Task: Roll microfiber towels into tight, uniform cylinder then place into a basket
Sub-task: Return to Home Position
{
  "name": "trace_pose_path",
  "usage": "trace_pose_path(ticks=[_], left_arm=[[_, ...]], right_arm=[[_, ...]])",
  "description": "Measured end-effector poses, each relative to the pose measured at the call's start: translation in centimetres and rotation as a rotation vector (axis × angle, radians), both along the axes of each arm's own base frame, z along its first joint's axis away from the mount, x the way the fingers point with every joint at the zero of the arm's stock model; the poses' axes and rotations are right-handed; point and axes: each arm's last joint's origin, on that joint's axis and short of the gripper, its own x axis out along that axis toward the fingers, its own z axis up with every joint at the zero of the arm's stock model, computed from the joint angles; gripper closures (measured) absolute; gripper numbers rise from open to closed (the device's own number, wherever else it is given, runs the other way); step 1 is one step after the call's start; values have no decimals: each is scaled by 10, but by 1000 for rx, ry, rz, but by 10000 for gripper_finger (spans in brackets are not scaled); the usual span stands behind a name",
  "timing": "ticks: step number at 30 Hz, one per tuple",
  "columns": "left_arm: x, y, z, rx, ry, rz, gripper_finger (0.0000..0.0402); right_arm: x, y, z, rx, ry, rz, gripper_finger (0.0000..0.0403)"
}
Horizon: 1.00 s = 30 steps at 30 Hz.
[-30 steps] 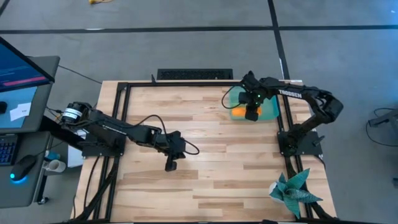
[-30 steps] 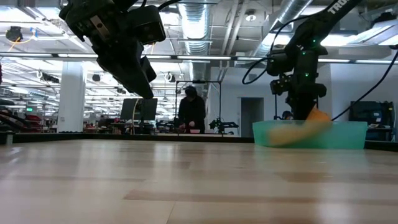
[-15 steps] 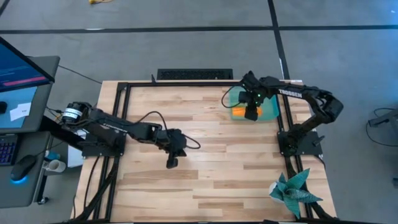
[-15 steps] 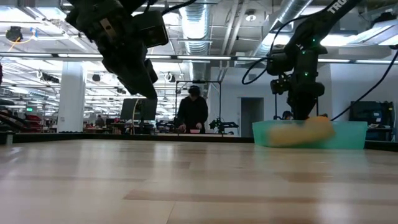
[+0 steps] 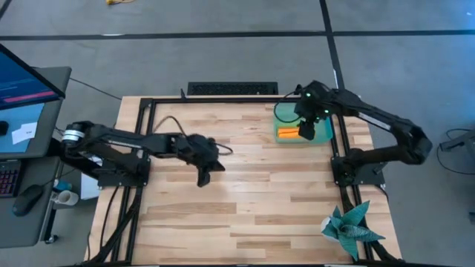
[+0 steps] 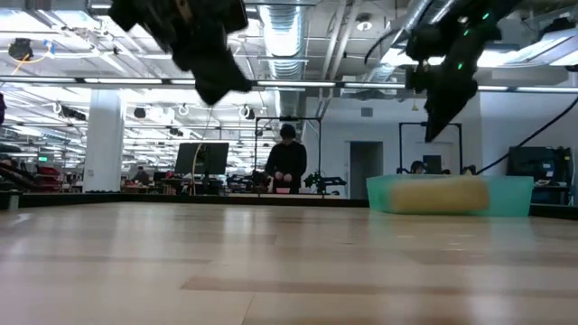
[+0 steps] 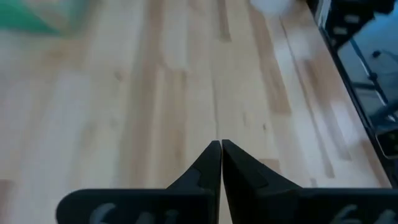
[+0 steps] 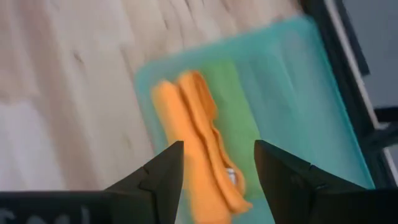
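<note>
Fingers of the right gripper [image 8: 218,144] stand spread and empty above the basket [image 8: 323,87]. Inside it we see the orange towel [image 8: 189,118] rolled, touching the lime green towel [image 8: 239,124]; whether that one is rolled we cannot tell. The left gripper [image 7: 221,147], jaws pressed together on nothing, hangs over the table [image 7: 155,93], well apart from the basket. We judge both towels stowed, with only the arms' retreat left. We find no brand or writing we can read.
</note>
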Motion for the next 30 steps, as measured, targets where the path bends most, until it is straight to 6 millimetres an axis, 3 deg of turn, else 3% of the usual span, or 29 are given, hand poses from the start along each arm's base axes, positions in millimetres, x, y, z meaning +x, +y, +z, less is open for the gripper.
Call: trace_pose_path(ticks=[5, 9, 19, 30], left_arm=[[-28, 11, 31, 125, -76, 55, 398], [-50, 13, 34, 218, -97, 125, 398], [-91, 10, -29, 57, -302, 175, 398], [-128, 10, -54, 23, -411, 213, 401]], right_arm=[[-8, 31, 29, 21, -186, -23, 186], [-7, 61, 41, 15, -331, 26, 186], [-23, 133, 22, 88, -684, 293, 187], [-50, 160, 5, 121, -915, 504, 188]])
